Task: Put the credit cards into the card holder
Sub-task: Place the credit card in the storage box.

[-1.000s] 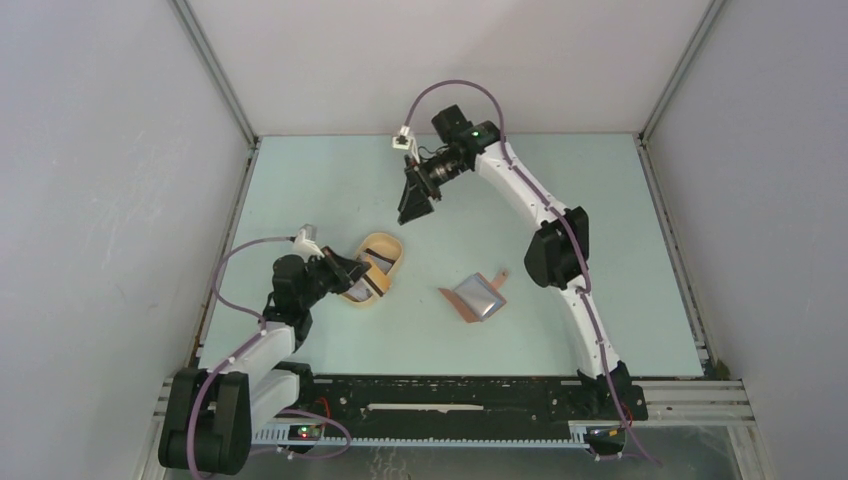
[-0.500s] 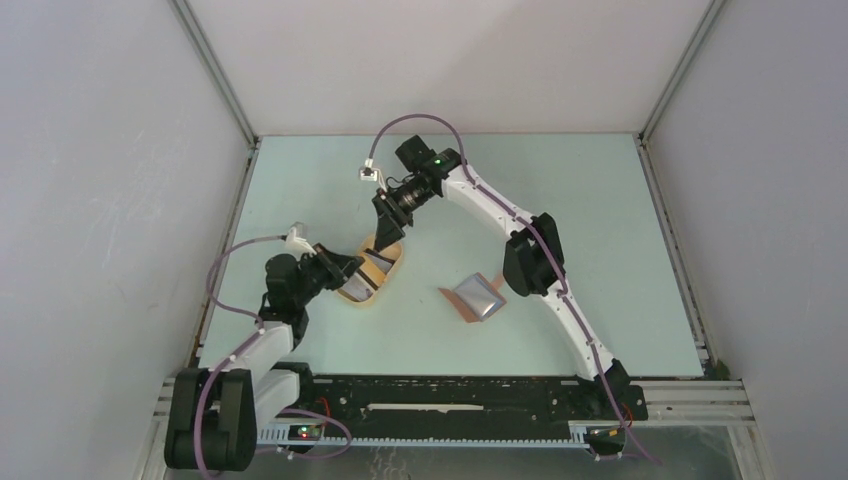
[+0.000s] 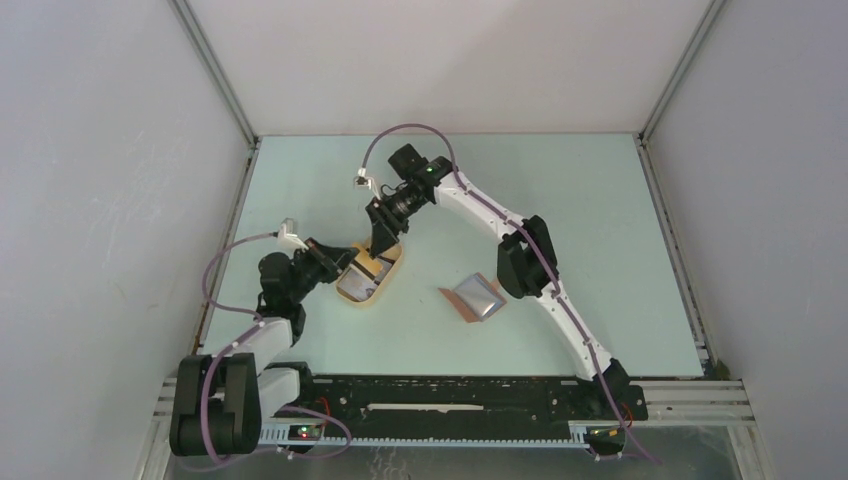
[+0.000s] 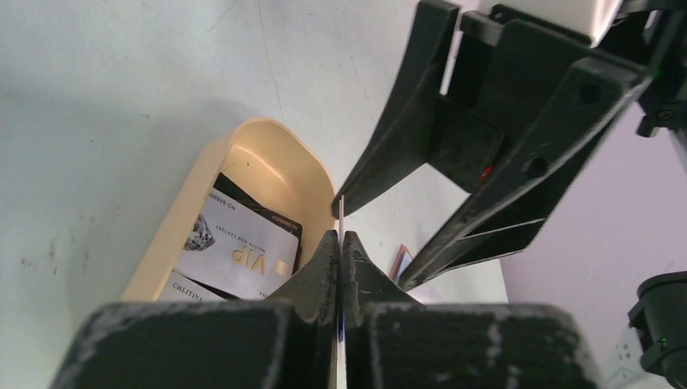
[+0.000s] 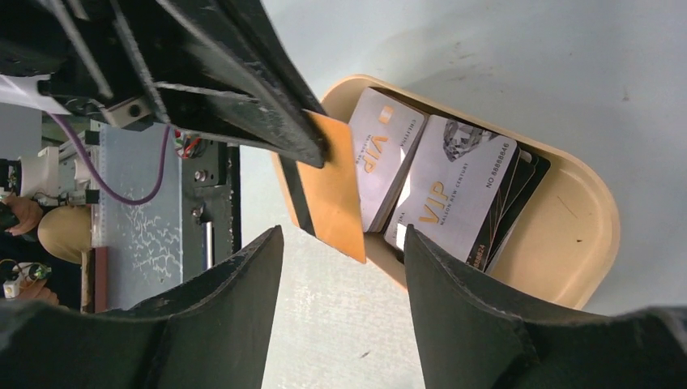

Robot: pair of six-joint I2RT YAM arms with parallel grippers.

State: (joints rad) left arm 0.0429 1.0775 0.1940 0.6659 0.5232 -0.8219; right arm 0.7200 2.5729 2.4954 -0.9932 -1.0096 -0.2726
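My left gripper is shut on an orange-yellow credit card with a dark stripe, held edge-on over the far half of the pale tan tray. Right gripper stands open just in front of that card's free corner, not touching it. In the top view the two grippers, left and right, meet above the tray. Several more credit cards, white and black, lie stacked in the tray. The reddish-brown card holder lies open on the table, right of the tray.
Light green table is walled by grey panels left, right and behind. A black rail with the arm bases runs along the near edge. The right arm's forearm reaches diagonally over the table's middle.
The right arm has swung left and down from the table's back to the tray, its open jaws now facing the held card. The left gripper has shifted slightly left, still gripping the card.
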